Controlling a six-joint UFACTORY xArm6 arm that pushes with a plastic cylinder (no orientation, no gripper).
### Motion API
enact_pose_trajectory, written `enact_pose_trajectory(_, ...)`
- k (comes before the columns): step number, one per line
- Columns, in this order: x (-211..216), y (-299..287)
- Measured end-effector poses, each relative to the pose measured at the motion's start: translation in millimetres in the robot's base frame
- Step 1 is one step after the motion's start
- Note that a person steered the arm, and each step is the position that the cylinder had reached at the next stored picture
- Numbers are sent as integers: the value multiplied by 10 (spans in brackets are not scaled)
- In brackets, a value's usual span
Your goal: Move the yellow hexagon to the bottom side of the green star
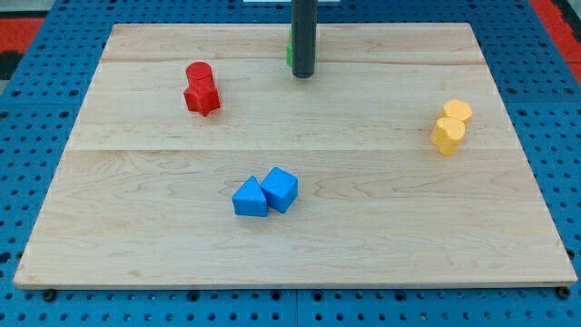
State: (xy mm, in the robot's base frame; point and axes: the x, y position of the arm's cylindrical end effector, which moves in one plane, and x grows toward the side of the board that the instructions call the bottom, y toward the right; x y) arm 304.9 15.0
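Two yellow blocks sit at the view's right, touching: the upper one (457, 113) looks like a hexagon, the lower one (447, 136) has a shape I cannot make out. A green block (290, 53) is at the top centre, almost wholly hidden behind the rod; its shape cannot be made out. My tip (303, 74) rests on the board right beside the green block, on its right and lower side, far to the left of the yellow blocks.
Two red blocks touch at the upper left, a cylinder (199, 74) above a star-like one (202, 97). Two blue blocks touch at the centre bottom, a triangular one (250, 197) and a cube (280, 189). The wooden board (136, 236) lies on a blue pegboard.
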Motion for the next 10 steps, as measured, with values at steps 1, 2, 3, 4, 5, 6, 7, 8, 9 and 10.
enact_pose_trajectory(1, 227, -29)
enact_pose_trajectory(2, 503, -58)
enact_pose_trajectory(3, 514, 43)
enact_pose_trajectory(4, 386, 509)
enact_pose_trajectory(5, 268, 987)
enact_pose_trajectory(6, 309, 1507)
enact_pose_trajectory(7, 514, 1928)
enact_pose_trajectory(8, 745, 2295)
enact_pose_trajectory(9, 980, 2423)
enact_pose_trajectory(10, 1292, 2378)
